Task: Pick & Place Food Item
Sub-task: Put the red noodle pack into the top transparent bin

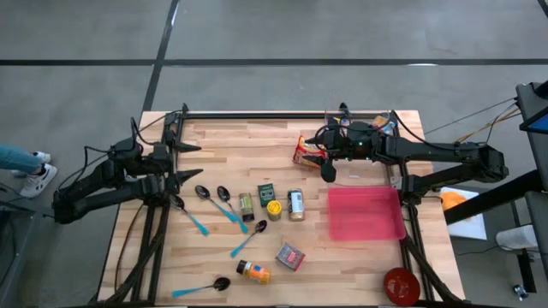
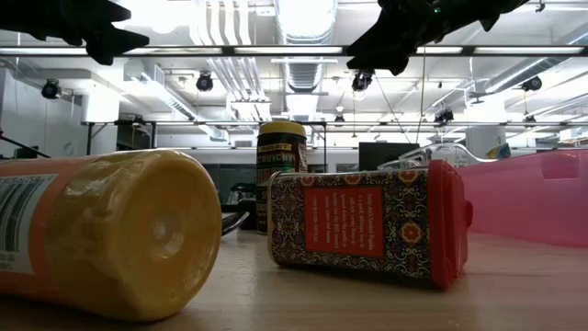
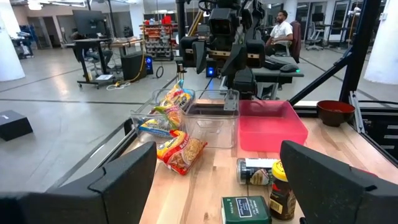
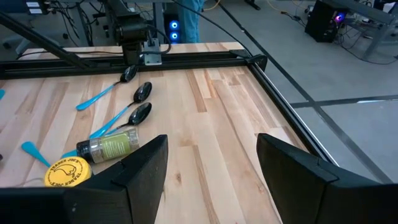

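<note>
snack bags [image 1: 306, 151] lie at the table's far edge, just beside the right gripper [image 1: 328, 170], which hovers empty with its jaws apart near the pink tray [image 1: 366, 214]. left gripper [image 1: 181, 178] waits spread wide by the 5 spoons [image 1: 205, 195], off the food.

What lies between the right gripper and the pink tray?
A clear, empty plastic bin: in the high view, the right gripper hangs just off the pink tray, with the bin between them.

Robotics lab: open hall, concrete floor [image 1: 342, 34], ceiling ducts [image 2: 248, 28], workbenches [image 3: 99, 46], seated person [image 3: 281, 28].
</note>
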